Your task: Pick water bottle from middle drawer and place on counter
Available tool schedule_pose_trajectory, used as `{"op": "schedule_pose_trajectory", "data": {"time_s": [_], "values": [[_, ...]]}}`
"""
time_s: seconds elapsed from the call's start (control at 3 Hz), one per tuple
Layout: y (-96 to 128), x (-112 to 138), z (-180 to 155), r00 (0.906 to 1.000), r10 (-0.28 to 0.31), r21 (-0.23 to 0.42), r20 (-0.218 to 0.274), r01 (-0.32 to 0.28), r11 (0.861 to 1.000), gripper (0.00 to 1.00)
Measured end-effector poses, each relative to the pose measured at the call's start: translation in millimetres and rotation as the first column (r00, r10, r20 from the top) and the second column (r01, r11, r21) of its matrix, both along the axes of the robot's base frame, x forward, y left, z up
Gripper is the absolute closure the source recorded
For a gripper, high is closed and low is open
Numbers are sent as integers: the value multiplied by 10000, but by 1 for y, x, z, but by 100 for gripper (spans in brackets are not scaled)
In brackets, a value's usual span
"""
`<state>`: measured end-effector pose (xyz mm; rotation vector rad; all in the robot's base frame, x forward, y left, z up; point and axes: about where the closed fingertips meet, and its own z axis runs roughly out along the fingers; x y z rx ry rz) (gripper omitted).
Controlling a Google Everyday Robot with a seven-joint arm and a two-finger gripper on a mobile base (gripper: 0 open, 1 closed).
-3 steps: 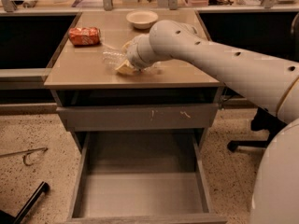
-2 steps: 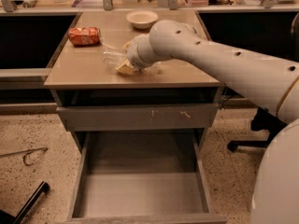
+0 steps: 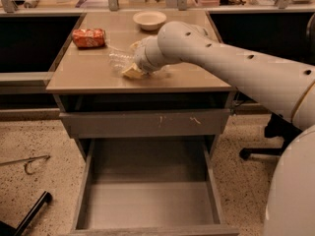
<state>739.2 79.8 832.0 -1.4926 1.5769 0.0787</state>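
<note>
The end effector (image 3: pixel 130 69) hangs low over the tan surface (image 3: pixel 78 75) of the grey cabinet, at the tip of the white arm (image 3: pixel 231 68), which reaches in from the right. The water bottle (image 3: pixel 117 59) lies on its side on that surface, right at the end effector's tip. Its clear, crinkled body pokes out to the left, toward the crushed orange-red can (image 3: pixel 89 38). The two seem to be touching, but the wrist covers the meeting point; the end effector is wide open, but I cannot tell whether it has hold of the bottle at all.

The can sits near the back left corner, a little apart from the bottle. A white bowl (image 3: pixel 149 19) stands at the back edge, behind the arm.

Below, the middle drawer (image 3: pixel 147 205) is pulled well out, its flat grey floor bare. Above it is a shut drawer front (image 3: pixel 147 124) with white scuff marks. On the speckled floor to the left lies a bent wire piece (image 3: pixel 30 164) — well away from the cabinet.
</note>
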Motion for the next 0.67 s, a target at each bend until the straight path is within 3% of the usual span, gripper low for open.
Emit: {"op": "schedule_pose_trajectory", "data": {"time_s": [0.33, 0.67], "values": [[0, 0, 0, 10000, 1, 0, -1, -1, 10000, 0], [0, 0, 0, 10000, 1, 0, -1, -1, 10000, 0]]}}
